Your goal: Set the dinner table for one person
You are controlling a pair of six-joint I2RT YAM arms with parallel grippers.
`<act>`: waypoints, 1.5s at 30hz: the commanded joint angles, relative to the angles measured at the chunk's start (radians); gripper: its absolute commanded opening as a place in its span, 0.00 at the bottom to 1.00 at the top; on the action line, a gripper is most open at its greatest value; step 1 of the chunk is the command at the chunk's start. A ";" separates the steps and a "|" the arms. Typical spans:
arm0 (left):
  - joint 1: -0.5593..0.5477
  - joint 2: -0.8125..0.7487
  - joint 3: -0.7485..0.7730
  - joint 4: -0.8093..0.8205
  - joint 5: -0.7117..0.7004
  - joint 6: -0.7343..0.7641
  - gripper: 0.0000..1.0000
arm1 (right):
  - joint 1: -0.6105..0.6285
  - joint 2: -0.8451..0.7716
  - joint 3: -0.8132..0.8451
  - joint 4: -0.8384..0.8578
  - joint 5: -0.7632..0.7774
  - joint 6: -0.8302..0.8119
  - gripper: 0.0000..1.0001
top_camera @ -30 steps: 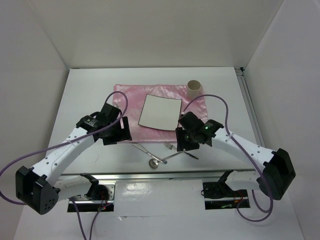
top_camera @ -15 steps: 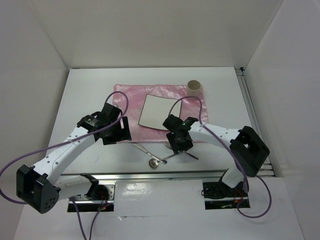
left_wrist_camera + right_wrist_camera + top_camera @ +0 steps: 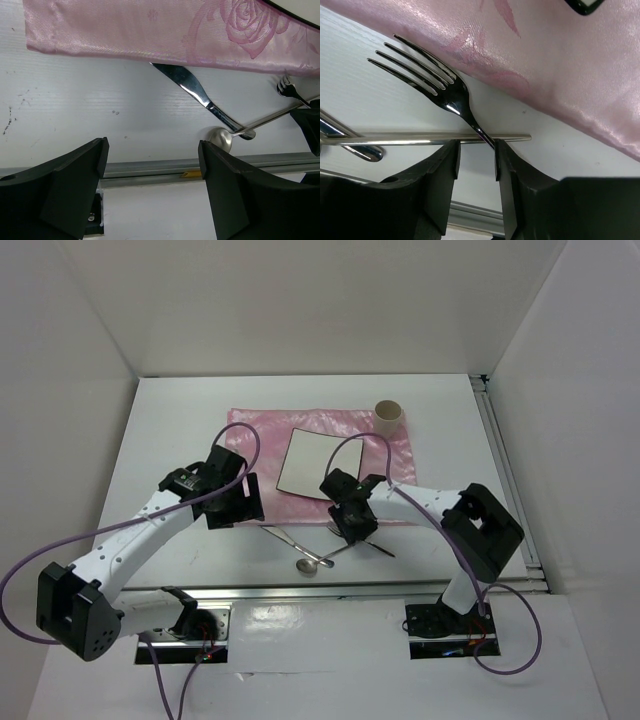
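On the white dinner table (image 3: 180, 420) lies a pink cloth (image 3: 250, 425) with a white square plate (image 3: 320, 465) on it. In front of the cloth a fork (image 3: 445, 97), a spoon (image 3: 312, 564) and a knife (image 3: 195, 92) lie crossed. My right gripper (image 3: 476, 150) is down over the fork's handle. Its jaws stand a little apart, and the handle runs between them against the right finger (image 3: 507, 165). The spoon's handle (image 3: 420, 138) crosses just beyond the fingertips. My left gripper (image 3: 152, 147) hangs wide open over bare table, left of the cutlery, with nothing in it.
A beige cup (image 3: 388, 415) stands at the cloth's far right corner. An aluminium rail (image 3: 150, 167) runs along the table's front edge, just in front of the cutlery. The right gripper's black body (image 3: 307, 125) shows at the right edge of the left wrist view.
My right arm has come down onto the fork, and its jaws have narrowed about the handle. The left arm has barely moved.
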 commanded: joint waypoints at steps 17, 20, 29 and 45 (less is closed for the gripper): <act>-0.005 0.018 0.014 0.014 -0.011 0.000 0.90 | -0.032 0.010 0.024 0.074 -0.091 -0.090 0.04; -0.005 0.018 0.014 0.014 -0.020 0.000 0.90 | -0.032 0.000 0.024 0.074 -0.091 -0.090 0.10; -0.005 0.018 0.014 0.023 -0.020 0.000 0.90 | -0.032 0.055 0.070 0.074 -0.070 -0.090 0.24; -0.005 0.027 0.023 0.023 -0.020 0.009 0.90 | -0.012 0.085 0.098 0.063 -0.027 -0.099 0.42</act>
